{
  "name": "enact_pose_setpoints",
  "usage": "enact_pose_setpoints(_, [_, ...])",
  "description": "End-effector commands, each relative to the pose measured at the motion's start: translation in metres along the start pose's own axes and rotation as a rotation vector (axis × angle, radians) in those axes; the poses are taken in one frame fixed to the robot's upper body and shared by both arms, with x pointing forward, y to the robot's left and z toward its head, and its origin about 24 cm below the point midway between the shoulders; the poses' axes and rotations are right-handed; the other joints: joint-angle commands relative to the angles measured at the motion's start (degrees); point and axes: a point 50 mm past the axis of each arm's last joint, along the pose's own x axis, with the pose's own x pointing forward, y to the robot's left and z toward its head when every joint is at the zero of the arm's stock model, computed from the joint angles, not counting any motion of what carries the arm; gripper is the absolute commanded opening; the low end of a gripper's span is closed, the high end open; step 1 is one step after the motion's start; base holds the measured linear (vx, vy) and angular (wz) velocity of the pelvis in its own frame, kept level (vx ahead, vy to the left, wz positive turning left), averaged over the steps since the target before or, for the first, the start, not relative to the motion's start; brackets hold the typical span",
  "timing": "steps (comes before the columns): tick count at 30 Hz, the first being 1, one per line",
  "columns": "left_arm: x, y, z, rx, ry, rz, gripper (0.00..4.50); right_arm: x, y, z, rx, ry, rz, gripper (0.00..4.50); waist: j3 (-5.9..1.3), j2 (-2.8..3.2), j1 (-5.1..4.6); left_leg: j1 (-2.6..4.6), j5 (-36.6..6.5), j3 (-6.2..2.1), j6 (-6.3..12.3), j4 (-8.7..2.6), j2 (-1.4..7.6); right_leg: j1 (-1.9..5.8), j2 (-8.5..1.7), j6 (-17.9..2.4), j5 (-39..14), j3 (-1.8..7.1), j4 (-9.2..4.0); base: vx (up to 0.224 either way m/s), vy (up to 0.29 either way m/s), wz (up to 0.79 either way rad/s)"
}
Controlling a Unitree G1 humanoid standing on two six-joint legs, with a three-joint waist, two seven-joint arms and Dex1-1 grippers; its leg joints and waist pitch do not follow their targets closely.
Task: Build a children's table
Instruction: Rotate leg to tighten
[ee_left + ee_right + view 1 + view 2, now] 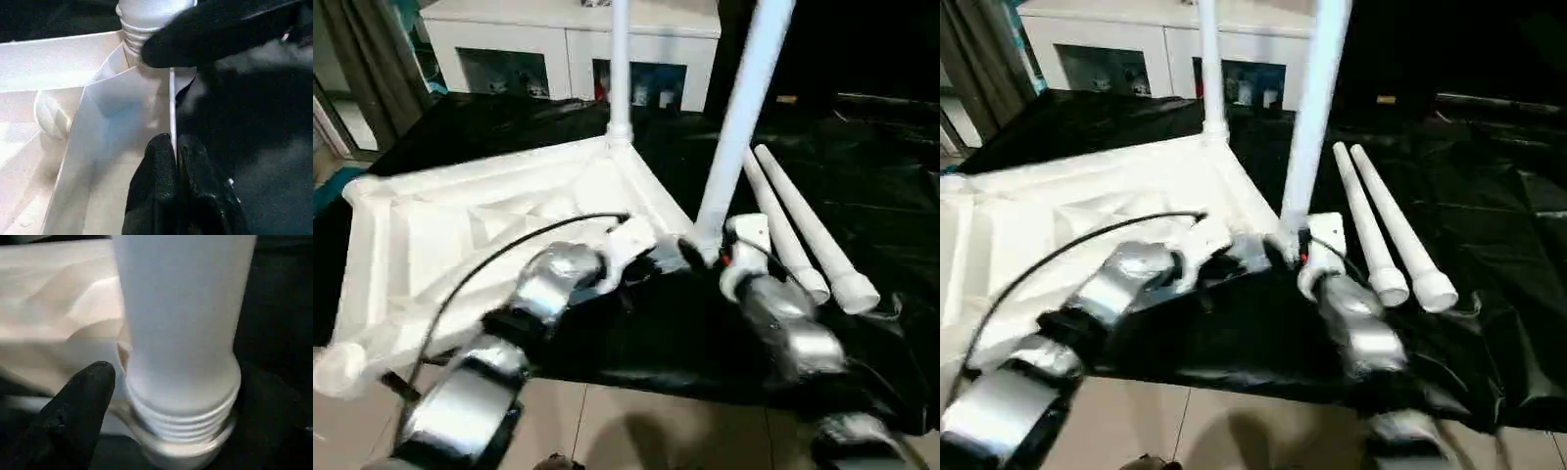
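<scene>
The children's table top (pixel 460 225) lies upside down on a black sheet, ribs facing up. One white leg (pixel 619 69) stands upright in the far corner socket. A second leg (pixel 739 117) leans in the near right corner socket (pixel 186 450), its threaded end (pixel 181 406) showing above the socket. My right gripper (pixel 700 250) is open around that leg's base, and one finger (pixel 78 416) stands just beside it. The left gripper (pixel 175 152) is shut on the top's thin rim (pixel 172 98) close to the same corner. Two loose legs (pixel 803 235) lie side by side to the right.
The black sheet (pixel 862 166) covers the work table under the children's table top and stretches to the right. A white cabinet (pixel 568 49) with glass doors stands at the back. Pale floor tiles (pixel 636 431) show near me, and a curtain (pixel 372 59) hangs at the far left.
</scene>
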Motion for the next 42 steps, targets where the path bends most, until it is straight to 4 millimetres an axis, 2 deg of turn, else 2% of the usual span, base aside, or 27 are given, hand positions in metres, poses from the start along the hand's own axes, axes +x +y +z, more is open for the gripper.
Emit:
enact_pose_setpoints(1, [-0.002,-0.012,-0.007,-0.003,-0.036,-0.117,0.0,-0.006,0.005,0.009,-0.049,-0.01,0.13,3.94,-3.64,-0.64,0.28,1.23,-13.52,-2.37,2.9,-4.12,4.76,2.37,-5.57,-10.68,-15.3,3.26,-4.57,0.0,0.0,0.0])
enact_pose_setpoints(4, [-0.01,-0.013,-0.011,-0.001,-0.04,-0.156,0.0,-0.017,0.001,0.011,-0.1,0.012,0.209,3.94,-3.74,-0.42,0.33,1.35,-13.07,-2.34,2.84,-4.11,4.78,2.32,-5.3,-11.44,-13.41,3.12,-4.24,0.0,0.0,0.0])
enact_pose_setpoints(5, [-0.013,-0.014,-0.012,-0.004,-0.045,-0.175,0.0,-0.023,0.0,0.012,-0.122,0.024,0.245,3.94,-3.61,-0.54,0.25,1.25,-12.81,-2.26,3.04,-4.11,4.88,2.29,-5.33,-12.01,-12.25,3.22,-4.11,0.0,0.0,0.0])
enact_pose_setpoints(6, [-0.018,-0.015,-0.013,-0.009,-0.061,-0.207,0.0,-0.03,-0.001,0.013,-0.146,0.045,0.299,3.94,-3.69,-0.52,0.33,1.07,-12.76,-2.31,3.18,-4.11,4.78,2.6,-5.28,-12.17,-12.01,3.1,-3.99,0.0,0.0,0.0])
enact_pose_setpoints(8, [-0.028,-0.016,-0.014,-0.014,-0.077,-0.26,0.0,-0.042,-0.001,0.012,-0.175,0.103,0.405,3.94,-3.59,-0.74,0.53,1.1,-12.66,-2.2,3.54,-4.0,4.89,2.55,-5.43,-12.39,-12.05,3.2,-3.98,0.0,0.0,0.0])
enact_pose_setpoints(11, [-0.035,-0.015,-0.016,-0.014,-0.065,-0.281,0.0,-0.05,-0.001,0.01,-0.193,0.153,0.468,3.94,-3.46,-0.71,0.8,1.1,-12.93,-2.05,3.85,-3.95,4.89,2.4,-5.32,-12.35,-13.84,3.15,-4.11,0.0,0.0,0.0])
enact_pose_setpoints(15, [-0.039,-0.013,-0.017,-0.013,-0.065,-0.278,0.0,-0.048,-0.003,0.01,-0.189,0.157,0.465,3.94,-3.35,-0.81,0.79,1.38,-14.94,-2.21,2.34,-4.0,4.82,2.0,-5.54,-11.24,-19.41,3.17,-4.71,0.0,0.0,0.0])
enact_pose_setpoints(18, [-0.039,-0.013,-0.016,-0.013,-0.067,-0.276,0.0,-0.044,-0.003,0.013,-0.167,0.133,0.447,3.94,-3.35,-0.76,0.72,1.29,-15.23,-2.4,1.65,-4.14,4.79,2.04,-5.61,-10.78,-20.38,3.17,-4.74,0.0,0.0,0.0])
enact_pose_setpoints(20, [-0.039,-0.014,-0.015,-0.014,-0.071,-0.277,0.0,-0.043,-0.002,0.014,-0.159,0.127,0.448,3.94,-3.44,-0.74,0.72,1.44,-14.8,-2.35,1.61,-4.13,4.87,1.92,-5.49,-11.01,-18.85,3.21,-4.62,0.0,0.0,0.0])
enact_pose_setpoints(22, [-0.039,-0.014,-0.014,-0.014,-0.076,-0.283,0.0,-0.043,0.001,0.014,-0.161,0.131,0.471,3.94,-3.63,-0.76,0.75,1.29,-12.93,-2.27,2.11,-4.01,4.83,2.17,-5.37,-11.84,-15.01,3.19,-4.12,0.0,0.0,0.0])
enact_pose_setpoints(25, [-0.038,-0.015,-0.013,-0.012,-0.077,-0.289,0.0,-0.043,0.004,0.011,-0.164,0.144,0.49,3.94,-3.71,-0.7,0.92,1.11,-11.1,-2.11,3.11,-3.75,4.72,2.35,-5.35,-12.7,-12.0,3.13,-3.81,0.0,0.0,0.0])
enact_pose_setpoints(29, [-0.037,-0.015,-0.013,-0.01,-0.077,-0.29,0.0,-0.041,0.007,0.008,-0.163,0.152,0.506,3.94,-3.67,-0.72,1.02,1.22,-11.62,-2.09,3.1,-3.73,4.72,2.3,-5.36,-12.73,-13.04,3.08,-3.95,0.0,0.0,0.0])
enact_pose_setpoints(33, [-0.037,-0.015,-0.012,-0.011,-0.077,-0.288,0.0,-0.039,0.007,0.008,-0.149,0.146,0.505,3.56,-3.64,-0.77,1.02,1.26,-12.3,-2.15,2.59,-3.81,4.76,2.29,-5.38,-12.34,-14.41,3.11,-4.03,0.0,0.0,0.0])
enact_pose_setpoints(34, [-0.037,-0.016,-0.012,-0.012,-0.077,-0.288,0.0,-0.038,0.007,0.008,-0.145,0.143,0.506,3.48,-3.64,-1.01,1.01,1.24,-12.25,-2.13,2.59,-3.8,4.74,2.33,-5.39,-12.24,-14.42,3.11,-4.04,0.0,0.0,0.0])
enact_pose_setpoints(35, [-0.037,-0.016,-0.012,-0.012,-0.076,-0.288,0.0,-0.038,0.007,0.009,-0.143,0.141,0.506,3.3,-3.66,-0.87,1.07,1.29,-12.06,-2.15,2.6,-3.8,4.75,2.31,-5.43,-12.23,-14.5,3.11,-3.99,0.0,0.0,0.0])
enact_pose_setpoints(40, [-0.037,-0.016,-0.013,-0.015,-0.072,-0.29,0.0,-0.037,0.007,0.009,-0.133,0.136,0.509,2.97,-3.76,-0.78,1.15,1.24,-10.98,-2.1,2.9,-3.68,4.74,2.34,-5.36,-12.5,-12.82,3.11,-3.79,0.0,0.0,0.0])
enact_pose_setpoints(42, [-0.037,-0.017,-0.014,-0.015,-0.069,-0.292,0.0,-0.037,0.007,0.008,-0.133,0.134,0.501,2.85,-3.82,-0.58,1.17,1.19,-10.6,-2.11,3.03,-3.64,4.71,2.42,-5.29,-12.84,-11.34,3.06,-3.65,0.0,0.0,0.0])
